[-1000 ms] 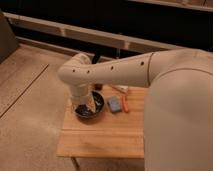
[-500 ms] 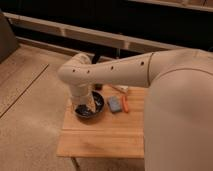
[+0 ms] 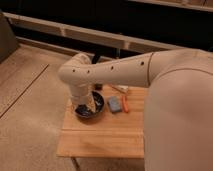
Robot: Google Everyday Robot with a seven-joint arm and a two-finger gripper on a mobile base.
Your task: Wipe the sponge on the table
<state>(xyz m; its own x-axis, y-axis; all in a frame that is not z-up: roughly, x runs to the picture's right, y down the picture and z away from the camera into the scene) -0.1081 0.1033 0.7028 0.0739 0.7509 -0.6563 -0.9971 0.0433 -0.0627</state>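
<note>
The blue-grey sponge (image 3: 115,104) lies on the light wooden table (image 3: 105,137), toward its back right. My gripper (image 3: 91,104) hangs down from the pale arm over a dark bowl (image 3: 88,113), to the left of the sponge and apart from it. Its fingers stand open above the bowl's inside with nothing between them. The arm hides part of the bowl and the table's back left corner.
A thin orange stick (image 3: 125,105) lies right beside the sponge on its right. A small pale object (image 3: 121,89) sits at the table's back edge. My large white body (image 3: 180,115) covers the table's right side. Speckled floor lies to the left.
</note>
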